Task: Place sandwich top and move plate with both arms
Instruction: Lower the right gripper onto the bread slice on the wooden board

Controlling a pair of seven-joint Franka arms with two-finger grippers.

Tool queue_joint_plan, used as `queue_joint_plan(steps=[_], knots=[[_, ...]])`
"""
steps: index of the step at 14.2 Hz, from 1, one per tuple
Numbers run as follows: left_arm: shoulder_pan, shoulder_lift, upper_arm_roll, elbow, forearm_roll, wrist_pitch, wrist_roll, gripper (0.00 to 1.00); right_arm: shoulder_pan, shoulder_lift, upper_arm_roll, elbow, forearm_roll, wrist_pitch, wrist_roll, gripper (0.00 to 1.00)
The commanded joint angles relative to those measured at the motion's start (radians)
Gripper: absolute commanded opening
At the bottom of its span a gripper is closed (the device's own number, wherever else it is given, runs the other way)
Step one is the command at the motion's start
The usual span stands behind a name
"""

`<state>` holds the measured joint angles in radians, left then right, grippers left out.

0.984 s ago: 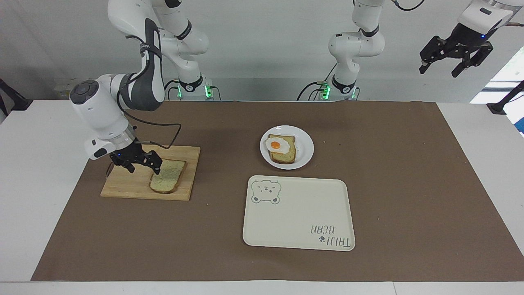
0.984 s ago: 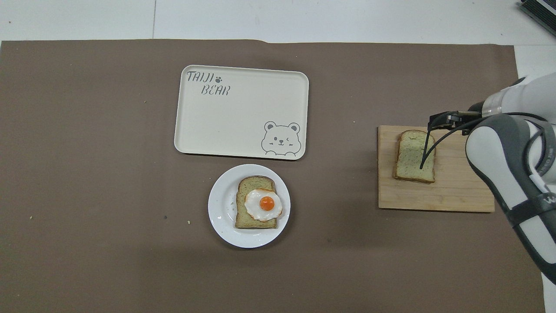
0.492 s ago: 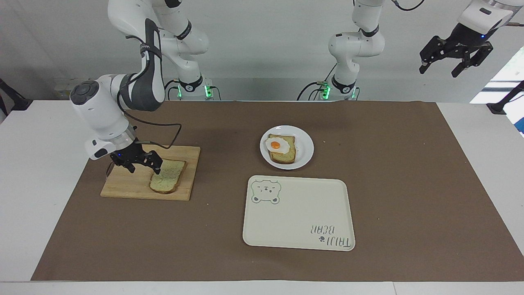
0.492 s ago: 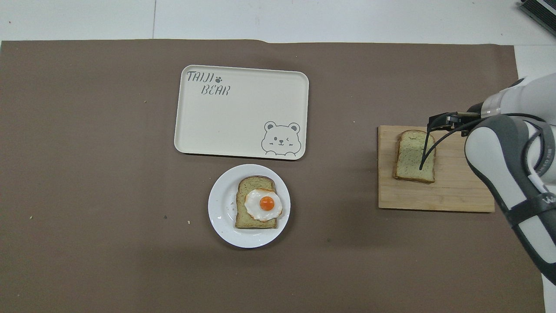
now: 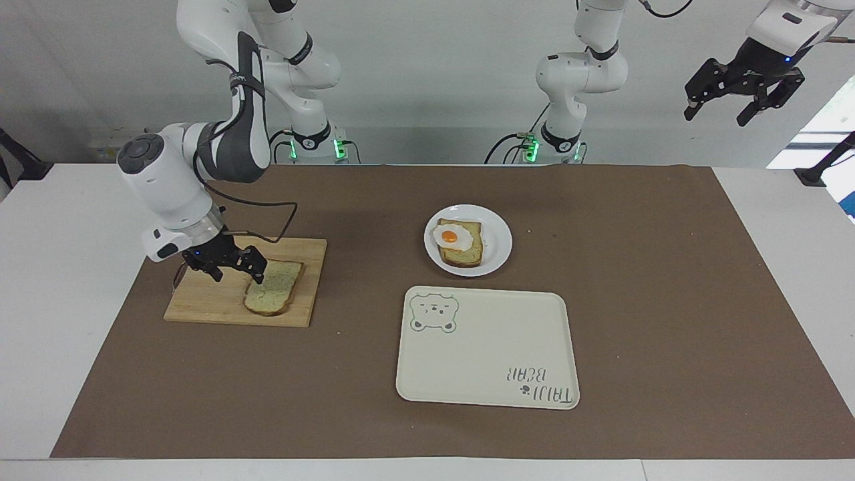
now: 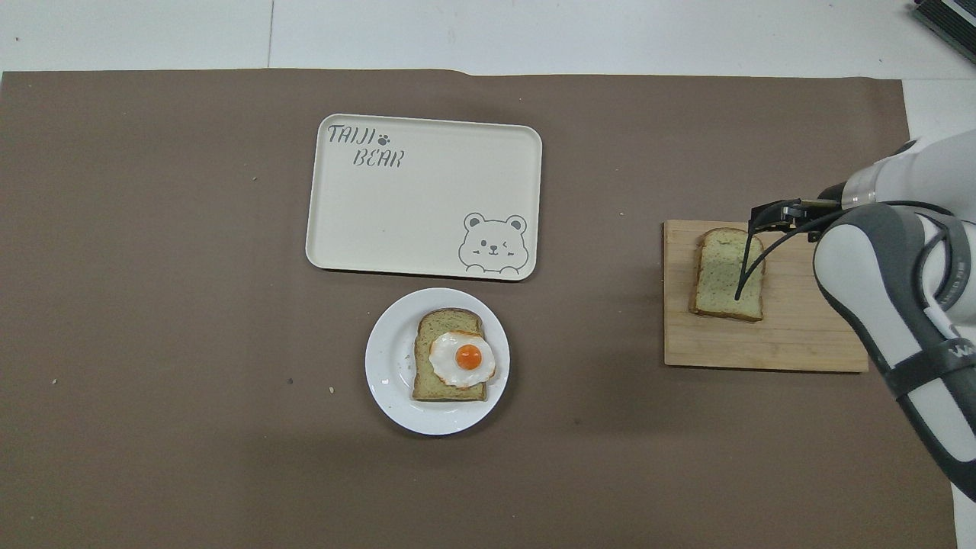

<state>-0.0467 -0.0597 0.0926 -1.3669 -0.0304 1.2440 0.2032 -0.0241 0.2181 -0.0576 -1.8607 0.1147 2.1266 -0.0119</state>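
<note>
So I've got the brown mat (image 5: 668, 300) covering most of the table, and on it the cream tray (image 5: 487, 354) with the bear drawing sits toward the middle, farther from the robots than the plate. The wooden cutting board (image 5: 207, 304) is out at the right arm's end of the table. The plate (image 5: 497, 234) is just beside the tray on the robots' side, carrying a slice of bread topped with a fried egg (image 5: 449, 236).

The sandwich top (image 5: 275, 288) lies flat on the cutting board. My right gripper (image 5: 230, 267) is down low over the board, right at the edge of that slice, fingers spread apart and not pinching anything as far as I can see. My left gripper (image 5: 743, 100) is parked up high off the left arm's end of the table, jaws wide, holding nothing, just waiting.
</note>
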Motion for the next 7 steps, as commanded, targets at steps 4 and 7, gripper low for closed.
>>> queue_joint_plan(steps=[4, 7], knots=[[0.01, -0.006, -0.005, 0.005, -0.005, -0.014, -0.005, 1.0, -0.004, 0.036, 0.009, -0.069, 0.033, 0.136, -0.028, 1.0], [0.01, -0.006, -0.005, 0.005, -0.005, -0.014, -0.005, 1.0, -0.01, 0.038, 0.009, -0.087, 0.033, 0.142, -0.031, 1.0]])
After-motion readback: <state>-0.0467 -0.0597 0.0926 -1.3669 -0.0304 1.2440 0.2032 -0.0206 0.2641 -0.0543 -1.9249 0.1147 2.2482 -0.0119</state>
